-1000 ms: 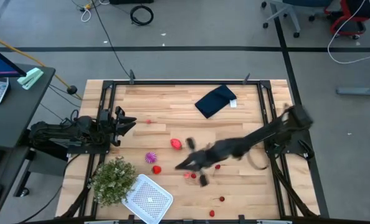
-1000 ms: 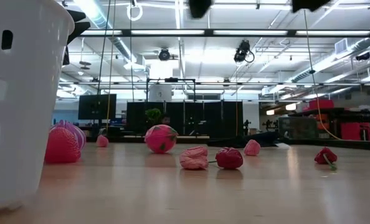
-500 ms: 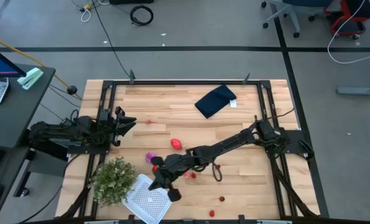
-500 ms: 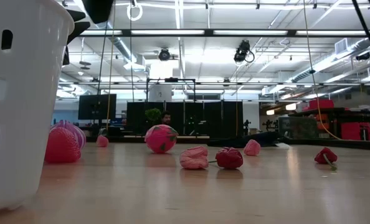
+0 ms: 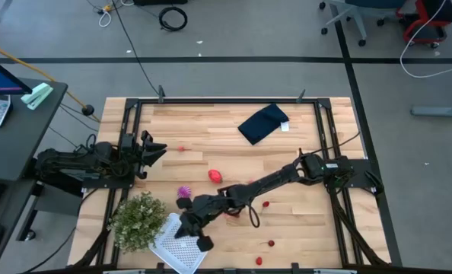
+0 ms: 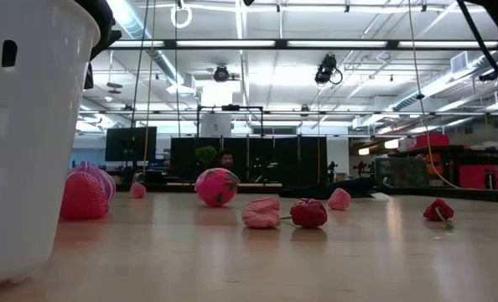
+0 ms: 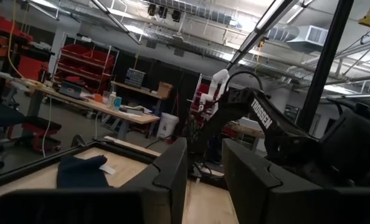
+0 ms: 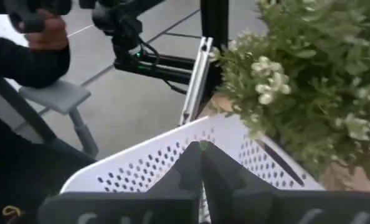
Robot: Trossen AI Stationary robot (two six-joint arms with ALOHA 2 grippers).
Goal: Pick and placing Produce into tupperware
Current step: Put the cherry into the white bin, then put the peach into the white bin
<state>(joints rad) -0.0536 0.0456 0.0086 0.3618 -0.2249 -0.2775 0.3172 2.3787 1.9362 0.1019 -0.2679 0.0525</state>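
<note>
The white perforated tupperware (image 5: 173, 247) sits at the table's near left, beside the green plant (image 5: 137, 219). My right gripper (image 5: 189, 231) hovers over it, and the right wrist view shows its fingers shut above the mesh (image 8: 141, 165). Toy fruits rest on the wood. There is a larger red one (image 5: 214, 176), a spiky magenta one (image 5: 184, 192) and small red ones (image 5: 266, 203) (image 5: 271, 243) (image 5: 182, 149). My left gripper (image 7: 203, 186) waits open at the table's left edge (image 5: 144, 151). My right gripper is shut on something small, of which only a green speck (image 8: 202, 145) shows between the fingertips. The fingers hide the rest, so its shape cannot be told. The fingers slant down over the tupperware, and the piece is lifted clear of it.
A dark navy cloth (image 5: 262, 122) lies near the far edge. Black frame rails run along the table's left and right sides. In the low view the tupperware's white wall (image 6: 31, 143) fills the left, with fruits (image 6: 217, 186) (image 6: 308, 213) scattered on open wood beyond.
My right gripper has swung from the small red fruits at the table's middle toward the near left corner and now stands over the tupperware. The fruits on the table have stayed in place.
</note>
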